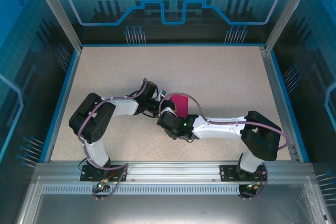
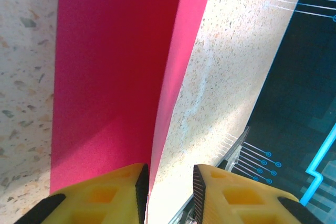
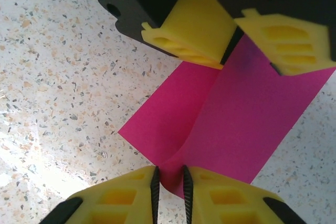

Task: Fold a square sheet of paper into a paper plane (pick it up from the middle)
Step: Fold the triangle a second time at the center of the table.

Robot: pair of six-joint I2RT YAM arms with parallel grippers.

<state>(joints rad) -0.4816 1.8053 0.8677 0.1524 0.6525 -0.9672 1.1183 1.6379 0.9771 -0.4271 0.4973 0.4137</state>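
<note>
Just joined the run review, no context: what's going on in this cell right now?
Both arms meet mid-table over the square sheet of paper, early in the plane fold. The right gripper pinches a raised ridge at one end of the sheet. The left gripper straddles the ridge's other end, jaws apart. The sheet's two halves slope down onto the table. No plane shape yet.

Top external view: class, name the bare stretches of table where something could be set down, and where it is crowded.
Free: the far half of the table, between the back rim and the arms. Crowded: the middle, where the left gripper and right gripper meet at the pink sheet, and the left and right parts of the near edge, taken by the arms.
</note>
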